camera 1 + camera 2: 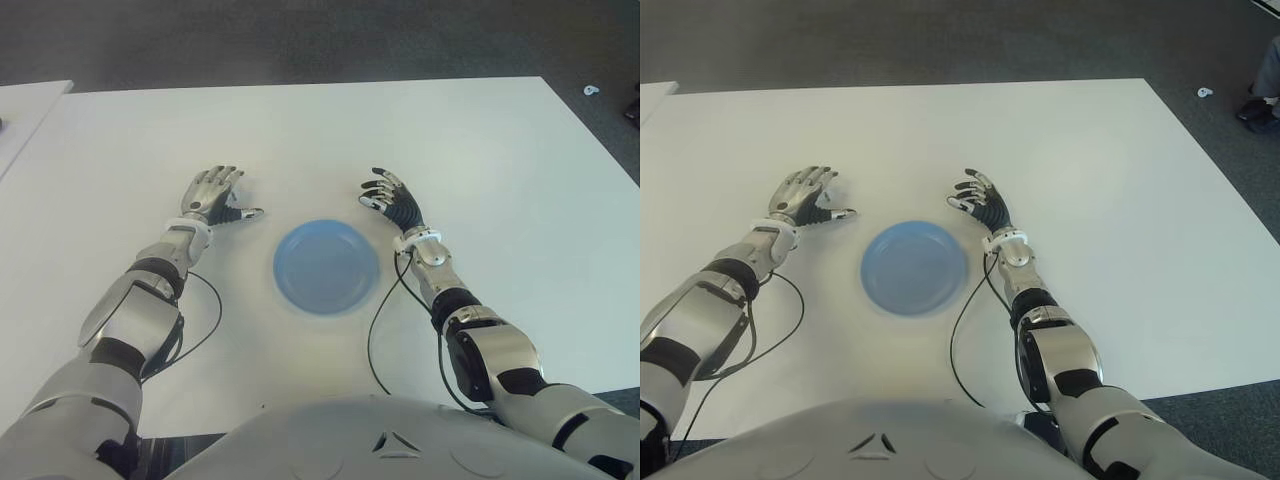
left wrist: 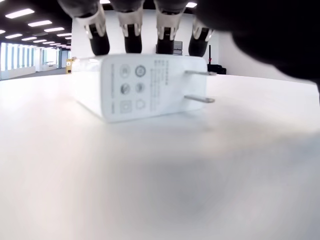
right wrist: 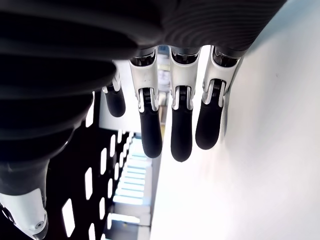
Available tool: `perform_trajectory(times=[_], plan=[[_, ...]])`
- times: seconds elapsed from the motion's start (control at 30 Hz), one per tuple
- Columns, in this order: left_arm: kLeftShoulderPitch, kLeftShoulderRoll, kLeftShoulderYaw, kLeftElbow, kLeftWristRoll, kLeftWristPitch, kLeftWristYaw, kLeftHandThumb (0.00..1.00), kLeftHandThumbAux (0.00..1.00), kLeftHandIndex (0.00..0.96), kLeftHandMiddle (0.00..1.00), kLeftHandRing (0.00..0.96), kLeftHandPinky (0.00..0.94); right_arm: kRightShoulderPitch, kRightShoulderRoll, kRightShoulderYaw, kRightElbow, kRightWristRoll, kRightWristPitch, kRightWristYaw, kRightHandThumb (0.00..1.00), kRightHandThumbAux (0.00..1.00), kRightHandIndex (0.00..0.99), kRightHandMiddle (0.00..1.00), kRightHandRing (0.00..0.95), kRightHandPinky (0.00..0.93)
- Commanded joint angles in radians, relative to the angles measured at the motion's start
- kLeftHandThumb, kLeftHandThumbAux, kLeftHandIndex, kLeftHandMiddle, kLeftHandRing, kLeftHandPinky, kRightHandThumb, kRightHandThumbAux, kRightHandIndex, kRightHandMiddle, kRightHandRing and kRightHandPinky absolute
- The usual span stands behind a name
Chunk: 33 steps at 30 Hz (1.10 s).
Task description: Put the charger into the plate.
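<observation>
The white charger (image 2: 145,87) lies on its side on the white table (image 1: 480,150), two metal prongs sticking out, seen only in the left wrist view. My left hand (image 1: 218,195) hovers over it left of the plate, hiding it from both eye views. Its fingers (image 2: 132,40) hang spread just above and behind the charger, and I see no grip on it. The blue plate (image 1: 327,267) sits empty in the middle, between my two hands. My right hand (image 1: 392,203) is just right of the plate's far edge, its fingers (image 3: 180,125) extended and holding nothing.
Black cables (image 1: 375,340) loop on the table beside each forearm, near the plate's front. A second white table (image 1: 25,100) stands at the far left. Dark carpet lies past the far edge, with a small white object (image 1: 592,90) on it at the right.
</observation>
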Motion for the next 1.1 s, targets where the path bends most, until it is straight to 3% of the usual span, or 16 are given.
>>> perform_trajectory(times=[0.03, 0.5, 1.1], plan=[[0.033, -0.018, 0.009, 0.028, -0.028, 0.031, -0.09, 0.217, 0.257, 0.0, 0.0, 0.0, 0.0, 0.112, 0.006, 0.004, 0.083, -0.013, 0.074, 0.028, 0.048, 0.661, 0.136, 0.351, 0.356, 0.347], [0.043, -0.046, 0.107, 0.03, -0.156, 0.104, -0.206, 0.197, 0.296, 0.0, 0.0, 0.0, 0.0, 0.118, 0.0, -0.001, 0.078, -0.008, 0.067, 0.042, 0.017, 0.636, 0.139, 0.349, 0.355, 0.344], [0.058, -0.074, 0.206, 0.027, -0.248, 0.158, -0.224, 0.18, 0.304, 0.0, 0.0, 0.0, 0.0, 0.117, 0.001, 0.001, 0.077, -0.012, 0.082, 0.033, 0.011, 0.618, 0.156, 0.355, 0.356, 0.344]])
